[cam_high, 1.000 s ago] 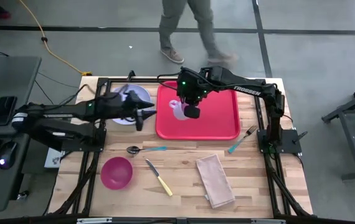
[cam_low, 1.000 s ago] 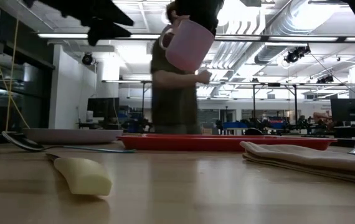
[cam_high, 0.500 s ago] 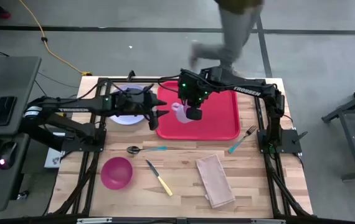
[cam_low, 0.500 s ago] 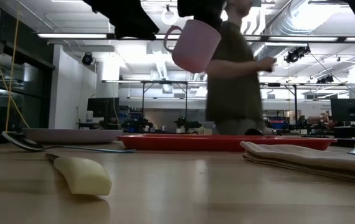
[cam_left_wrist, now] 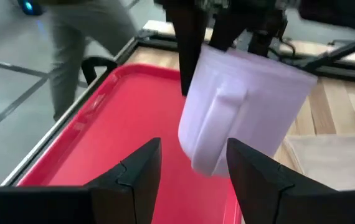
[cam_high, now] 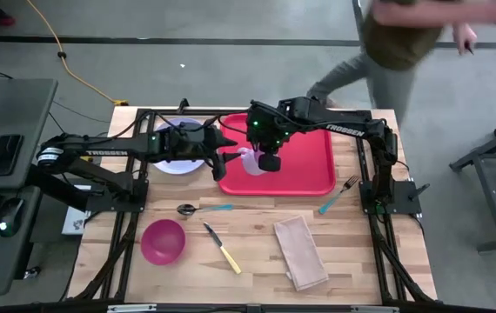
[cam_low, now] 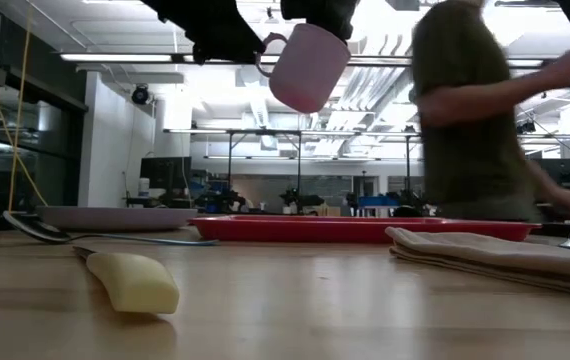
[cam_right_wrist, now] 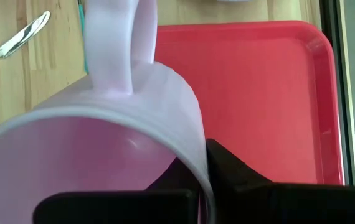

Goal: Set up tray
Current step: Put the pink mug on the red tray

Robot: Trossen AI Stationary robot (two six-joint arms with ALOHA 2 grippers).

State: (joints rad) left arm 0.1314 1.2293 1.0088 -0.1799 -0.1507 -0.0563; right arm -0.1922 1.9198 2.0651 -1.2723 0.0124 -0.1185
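The right gripper [cam_high: 268,157] is clamped shut on the rim of a lavender mug [cam_low: 308,66], one finger inside the wall and one outside, and holds it tilted in the air over the red tray [cam_high: 304,167], which lies flat on the table directly beneath it. The left gripper [cam_high: 228,160] hangs just beside the mug on its handle side, fingers [cam_left_wrist: 141,171] spread wide with nothing between them, the handle [cam_left_wrist: 222,118] lined up ahead of the gap. The main risk looks to be at this meeting point: a pinch on a thin, smooth rim gives little hold against twisting, so if the left fingers nudge the handle before closing, the mug could swivel or slip and drop onto the tray, perhaps bouncing off toward the plate [cam_high: 181,144] beyond the left gripper. The two grippers are also near enough to knock together. A person [cam_low: 475,120] moves behind the table, well clear of both arms. White lettering runs along each arm and seems to read TROSSEN; no other writing is legible.
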